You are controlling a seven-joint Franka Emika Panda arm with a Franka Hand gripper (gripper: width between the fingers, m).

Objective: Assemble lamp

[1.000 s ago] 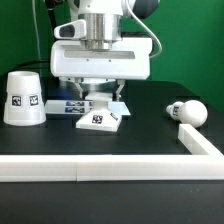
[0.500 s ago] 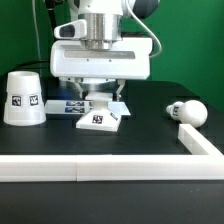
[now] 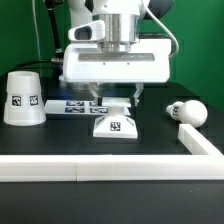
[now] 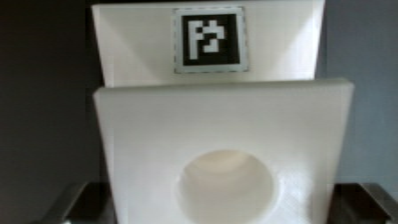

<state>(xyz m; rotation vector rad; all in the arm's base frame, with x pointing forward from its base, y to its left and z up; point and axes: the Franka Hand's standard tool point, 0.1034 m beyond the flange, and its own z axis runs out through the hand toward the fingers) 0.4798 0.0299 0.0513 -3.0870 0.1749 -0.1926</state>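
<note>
The flat square lamp base (image 3: 117, 126) sits low at the middle of the black table, tag facing the camera. My gripper (image 3: 115, 101) stands straight over it, jaws closed against its two sides. In the wrist view the base (image 4: 222, 120) fills the picture, with its round hole and a tag, and a dark finger shows at each side of it; the gripper (image 4: 222, 207) is shut on it. The cone-shaped shade (image 3: 22, 97) stands at the exterior view's left. The round-headed bulb (image 3: 187, 111) lies on its side at the right.
A long white rail (image 3: 100, 168) runs along the table's front and turns back at the right (image 3: 200, 140), close to the bulb. The marker board (image 3: 68, 105) lies flat behind the base, partly hidden by the gripper. A green wall stands behind.
My gripper has moved toward the exterior view's right with the base in it. The base was skewed and is now square to the camera. Shade and bulb have not moved.
</note>
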